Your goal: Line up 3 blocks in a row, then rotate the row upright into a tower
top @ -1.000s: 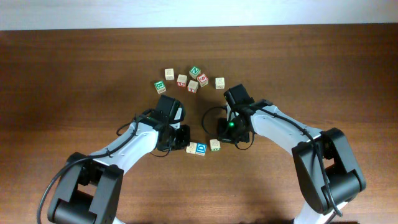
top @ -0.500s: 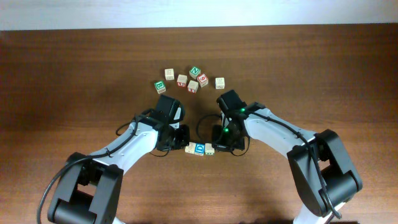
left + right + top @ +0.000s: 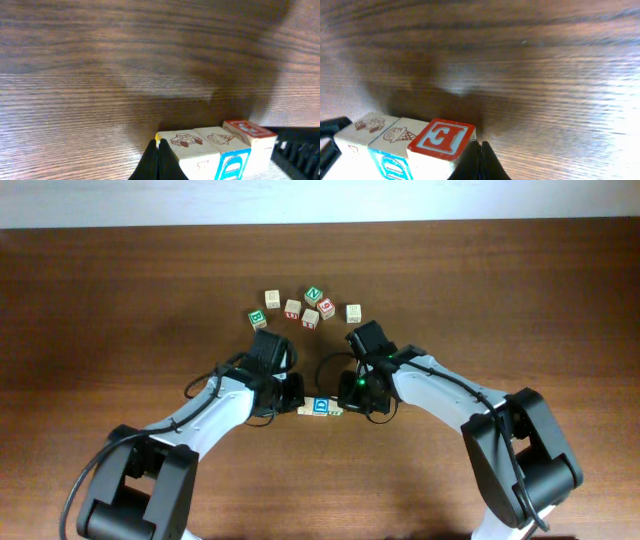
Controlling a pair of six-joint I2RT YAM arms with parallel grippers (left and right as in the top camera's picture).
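Three pale wooden blocks lie pressed together in a short row on the table. The left one [image 3: 187, 142] has a brown car on top. An ice-cream drawing tops the middle one [image 3: 321, 407], whose side face [image 3: 234, 165] is blue. On top of the right one [image 3: 442, 140] is a red letter. My left gripper [image 3: 159, 156] is shut, its tips against the row's left end [image 3: 304, 411]. My right gripper [image 3: 479, 157] is shut, its tips against the red-topped block's outer side. In the overhead view the left gripper [image 3: 295, 406] and the right gripper [image 3: 351, 406] bracket the row.
Several more letter cubes sit in a loose cluster farther back, among them a green-faced cube [image 3: 257, 319], a green-lettered one [image 3: 313, 295], a red-faced one [image 3: 327, 309] and a pale one [image 3: 353, 313]. Both arms reach in from the near edge.
My right gripper has swung left and pushed the red-topped block against the blue-faced one. The row has closed up and shifted slightly away from the near edge. Both grippers stayed shut.
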